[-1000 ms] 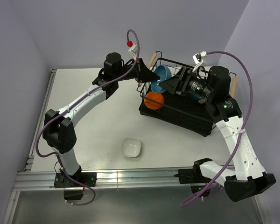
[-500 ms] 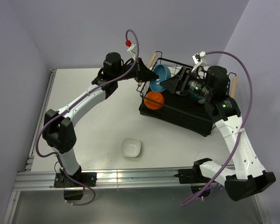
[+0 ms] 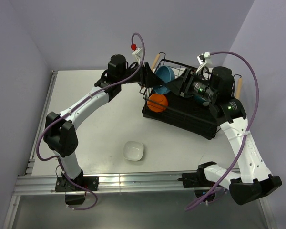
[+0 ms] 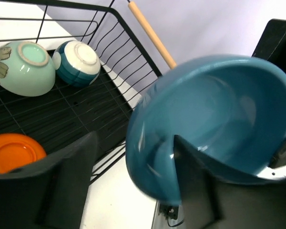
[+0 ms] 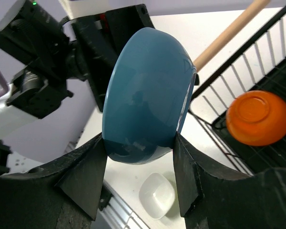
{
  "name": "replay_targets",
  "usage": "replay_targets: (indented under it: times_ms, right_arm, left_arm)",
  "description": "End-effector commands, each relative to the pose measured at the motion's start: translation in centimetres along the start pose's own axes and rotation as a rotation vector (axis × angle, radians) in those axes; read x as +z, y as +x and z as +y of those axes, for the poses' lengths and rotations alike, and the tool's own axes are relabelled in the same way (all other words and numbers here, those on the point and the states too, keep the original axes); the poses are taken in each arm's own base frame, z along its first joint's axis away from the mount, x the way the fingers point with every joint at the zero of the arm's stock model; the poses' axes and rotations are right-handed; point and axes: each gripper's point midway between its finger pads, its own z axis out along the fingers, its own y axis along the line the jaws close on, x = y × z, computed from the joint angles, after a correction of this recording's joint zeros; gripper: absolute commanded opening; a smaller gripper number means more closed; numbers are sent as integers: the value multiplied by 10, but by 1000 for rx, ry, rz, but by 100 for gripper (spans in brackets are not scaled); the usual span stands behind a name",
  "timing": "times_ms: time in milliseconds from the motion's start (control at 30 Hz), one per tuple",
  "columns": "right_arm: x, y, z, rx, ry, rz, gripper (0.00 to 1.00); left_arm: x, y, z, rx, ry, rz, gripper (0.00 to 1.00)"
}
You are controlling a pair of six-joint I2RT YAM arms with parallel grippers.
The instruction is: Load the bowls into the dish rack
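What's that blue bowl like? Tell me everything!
The blue bowl is glossy teal-blue all over, looks ceramic, round and empty. It is tipped on its side in the air over one end of the dish rack. The right gripper squeezes its outside; the open fingers of the left gripper straddle its rim.

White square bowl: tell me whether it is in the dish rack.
No, the white square bowl lies on the table, apart from the dish rack.

We are finding the left end of the dish rack point(image 3: 183, 120) crowded by the blue bowl point(image 3: 166, 73), left end effector point(image 3: 152, 81) and right end effector point(image 3: 166, 86). Open counter point(image 3: 105, 129) is lying left, bar one white bowl point(image 3: 134, 150).
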Motion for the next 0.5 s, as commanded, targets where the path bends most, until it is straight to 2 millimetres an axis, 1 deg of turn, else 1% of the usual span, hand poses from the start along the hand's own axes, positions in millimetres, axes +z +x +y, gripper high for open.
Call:
replay_targets:
  times_ms: [0,33,67,100,133,167,200,233,267,300,333,367,400,433,467]
  right_arm:
    - [-13,-27,4,-90,32,-94,0]
    - [-14,-30,-3,-99,74,-111,0]
    - [-15,-32,-10,-109,108,-117,0]
    - [-16,-29,-20,-133,151,-100,0]
    - [-18,-33,-29,-148,204,-114,0]
    - [-19,-33,-35,-161,235,-112,0]
    - [-20,-29,-46,-185,278,-87,0]
    - [-23,-31,-58,-198,341,-93,0]
    - [-22,-28,-69,-225,379,-72,0]
    - [-24,-23,-78,-229,420,-49,0]
    - [-25,-21,-86,-237,454,-37,0]
    - [-27,-19,-100,-255,516,-19,0]
    - [-26,-17,-108,-261,545,-3,0]
    - [-27,-16,-113,-270,568,10,0]
    - [-29,-14,-121,-281,608,32,0]
  left_arm:
    - [-10,-27,-25,80,14,-53,72]
    - [-12,-29,-26,84,10,-58,75]
    - [-16,-30,-22,85,-2,-58,77]
    - [-21,-34,-23,91,-9,-67,78]
    - [-27,-38,-18,92,-26,-74,79]
    - [-31,-39,-15,100,-41,-75,80]
    - [-36,-42,-14,107,-52,-79,80]
    - [-44,-48,-12,118,-68,-93,81]
    - [-50,-50,-9,124,-84,-92,81]
    - [-56,-54,-11,135,-91,-104,81]
    - [-65,-59,-5,140,-109,-116,82]
    - [-69,-62,-5,145,-114,-123,82]
    - [-76,-66,-7,154,-118,-135,82]
    - [-84,-66,1,140,-144,-136,82]
    - [-88,-66,4,134,-155,-135,83]
